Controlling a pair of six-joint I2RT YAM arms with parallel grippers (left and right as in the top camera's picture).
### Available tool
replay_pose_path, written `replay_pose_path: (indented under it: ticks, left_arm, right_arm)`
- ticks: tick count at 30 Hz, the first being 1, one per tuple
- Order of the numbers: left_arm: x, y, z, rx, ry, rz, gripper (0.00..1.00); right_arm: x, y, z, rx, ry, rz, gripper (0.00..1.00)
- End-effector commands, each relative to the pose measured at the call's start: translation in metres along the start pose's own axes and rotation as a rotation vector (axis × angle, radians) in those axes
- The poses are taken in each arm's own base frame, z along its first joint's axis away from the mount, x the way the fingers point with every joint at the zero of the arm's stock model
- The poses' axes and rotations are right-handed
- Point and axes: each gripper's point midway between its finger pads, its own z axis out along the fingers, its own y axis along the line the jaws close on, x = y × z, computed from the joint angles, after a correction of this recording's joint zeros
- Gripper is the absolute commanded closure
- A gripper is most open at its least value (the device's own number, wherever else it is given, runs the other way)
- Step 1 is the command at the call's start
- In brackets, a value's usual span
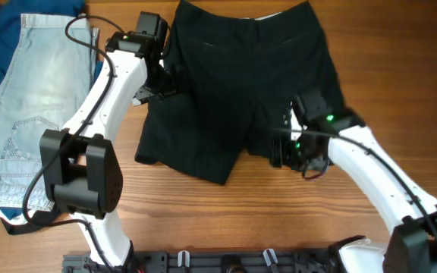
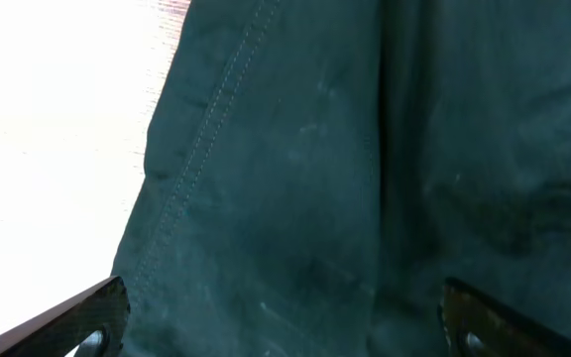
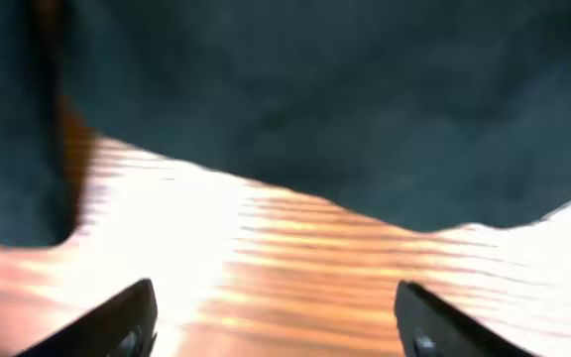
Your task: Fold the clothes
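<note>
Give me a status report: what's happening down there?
Left gripper open, straddling side edge of black shorts. Right gripper open over table by a leg hem. Shorts flat, unfolded. Denim shorts aside, nothing blocking.

white arm links [image 1: 105, 91], black joint housings [image 1: 89, 171], looping black cables [image 1: 67, 30], green wrist lights [image 1: 329, 118], dark left tool [image 2: 284, 322].
</note>
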Motion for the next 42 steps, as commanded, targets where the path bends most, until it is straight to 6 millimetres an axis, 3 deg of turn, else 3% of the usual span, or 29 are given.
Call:
replay_pose_path:
  ticks: [1,3,6,11,15,17,19,20,22,25,27,28,30,31,36,40,42]
  left_arm:
    - [-0.001,-0.001,-0.008,0.019,-0.016,0.014,0.0]
    - [-0.001,-0.001,-0.008,0.019,-0.015,0.014,0.0]
    - [-0.001,-0.002,-0.008,0.019,-0.015,0.014,0.0]
    - [-0.002,-0.002,-0.008,0.021,-0.019,0.014,0.0]
    - [-0.005,-0.003,-0.008,0.025,-0.028,0.015,0.0]
    - [-0.007,-0.004,-0.008,0.03,-0.038,0.015,0.0]
    - [-0.008,-0.005,-0.008,0.031,-0.041,0.015,0.0]
    - [-0.008,-0.005,-0.008,0.031,-0.041,0.016,0.0]
    - [-0.008,-0.005,-0.008,0.031,-0.041,0.016,0.0]
    - [-0.008,-0.005,-0.008,0.031,-0.04,0.016,0.0]
    - [-0.008,-0.005,-0.008,0.031,-0.04,0.016,0.0]
    - [-0.008,-0.005,-0.008,0.031,-0.041,0.016,0.0]
    - [-0.008,-0.005,-0.008,0.031,-0.04,0.016,0.0]
    - [-0.008,-0.004,-0.008,0.031,-0.04,0.016,0.0]
    - [-0.008,-0.005,-0.008,0.031,-0.04,0.016,0.0]
    - [-0.01,-0.005,-0.008,0.034,-0.048,0.017,0.0]
    - [-0.012,-0.006,-0.008,0.037,-0.056,0.026,0.0]
  right_arm:
    - [-0.007,-0.002,0.012,0.003,-0.058,0.078,0.31]
    - [-0.01,-0.002,0.02,-0.008,-0.081,0.073,0.37]
    - [-0.014,-0.007,0.033,0.005,-0.106,0.07,0.38]
    - [-0.026,-0.017,0.051,0.063,-0.127,0.073,0.3]
    - [-0.031,-0.018,0.064,0.068,-0.121,0.068,0.34]
    - [-0.027,-0.023,0.071,0.093,-0.096,0.071,0.5]
    - [-0.025,-0.024,0.072,0.097,-0.085,0.073,0.78]
    - [-0.023,-0.025,0.067,0.103,-0.071,0.078,0.94]
    - [-0.018,-0.024,0.045,0.126,-0.026,0.067,0.96]
    - [0.001,-0.012,-0.013,0.118,0.139,-0.048,0.96]
    - [0.005,-0.009,-0.037,0.126,0.178,-0.096,0.96]
    - [0.002,-0.008,-0.042,0.122,0.17,-0.113,0.87]
    - [-0.012,-0.004,-0.039,0.108,0.122,-0.132,0.21]
    - [-0.014,-0.004,-0.037,0.105,0.117,-0.143,0.1]
    - [-0.026,-0.01,-0.03,0.104,0.102,-0.117,0.08]
    - [-0.075,-0.041,-0.032,0.095,-0.063,0.028,0.09]
    - [-0.082,-0.053,-0.027,0.088,-0.062,0.061,0.1]
